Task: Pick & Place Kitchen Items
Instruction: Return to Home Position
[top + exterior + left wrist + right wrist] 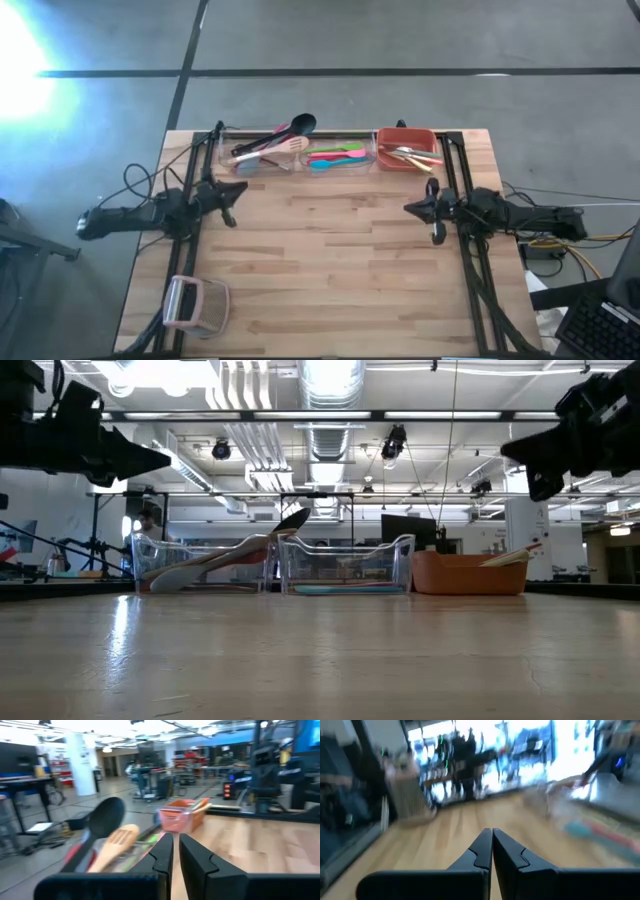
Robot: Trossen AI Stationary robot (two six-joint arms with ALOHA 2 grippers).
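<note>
The utensils lie in three bins along the table's far edge. A clear bin holds a black spoon and a wooden slotted turner, both sticking out over its rim. A second clear bin holds pink, teal and green utensils. An orange bin holds wood and metal ones. My left gripper hovers above the table's left side, empty, with only a thin slit between its fingers. My right gripper hovers at the right side, shut and empty.
A boxy pinkish-white handled object stands near the table's near left corner. Black rails run along both table sides under the arms. Bare wooden tabletop lies between the grippers and toward the near edge.
</note>
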